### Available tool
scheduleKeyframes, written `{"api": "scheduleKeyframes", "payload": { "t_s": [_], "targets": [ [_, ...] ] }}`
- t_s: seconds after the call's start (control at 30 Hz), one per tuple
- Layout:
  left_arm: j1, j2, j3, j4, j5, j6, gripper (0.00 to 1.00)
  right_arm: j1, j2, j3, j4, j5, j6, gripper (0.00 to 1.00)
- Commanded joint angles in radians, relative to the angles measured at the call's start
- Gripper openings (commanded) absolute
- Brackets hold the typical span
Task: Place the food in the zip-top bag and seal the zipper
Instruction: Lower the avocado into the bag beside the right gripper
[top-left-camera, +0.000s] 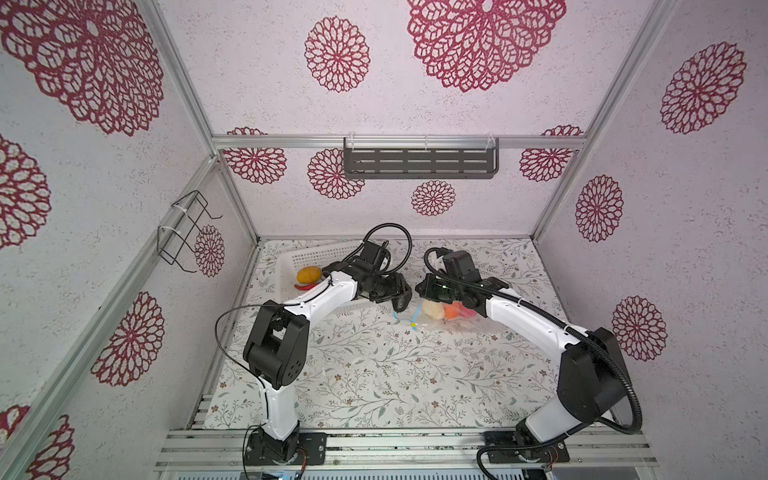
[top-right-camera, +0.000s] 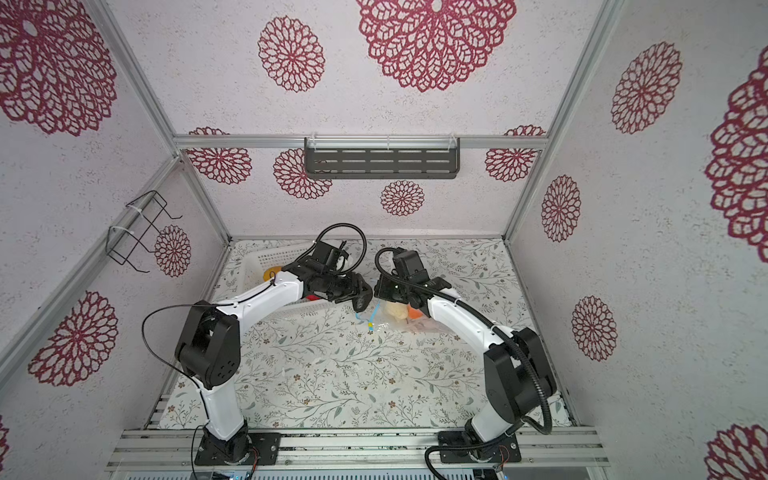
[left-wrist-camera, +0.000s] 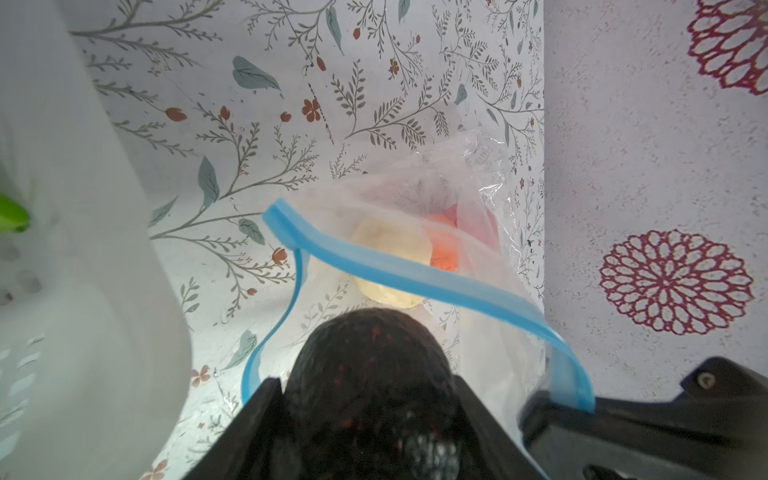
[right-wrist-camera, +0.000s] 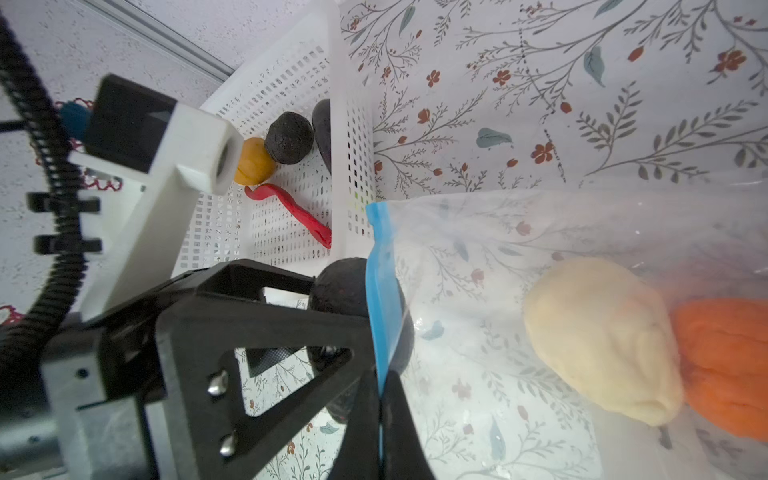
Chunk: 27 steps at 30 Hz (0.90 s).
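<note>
The clear zip-top bag lies on the floral table beside the basket. My right gripper is shut on its light blue zipper and holds the mouth up and open. A small yellow slider sits at the strip's near end. My left gripper is shut on a black lump right at the bag's mouth. Inside the bag are a cream ball, an orange piece and a pink-red ball. In both top views the grippers nearly meet.
The white perforated basket stands just left of the bag at the back left of the table. It holds a yellow-orange potato shape, a black lump, a red chilli and a green-tipped piece. Cage walls close in the sides.
</note>
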Motion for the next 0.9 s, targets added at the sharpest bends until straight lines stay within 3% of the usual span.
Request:
{"api": "scheduleKeyframes", "payload": {
  "t_s": [0.0, 0.87],
  "targets": [
    [-0.011, 0.016, 0.031, 0.005, 0.008, 0.003, 0.51, -0.008, -0.043, -0.005, 0.032, -0.014, 0.016, 0.00],
    [-0.017, 0.099, 0.080, 0.011, 0.017, -0.008, 0.53, -0.014, -0.041, -0.009, 0.043, -0.030, 0.016, 0.00]
  ]
}}
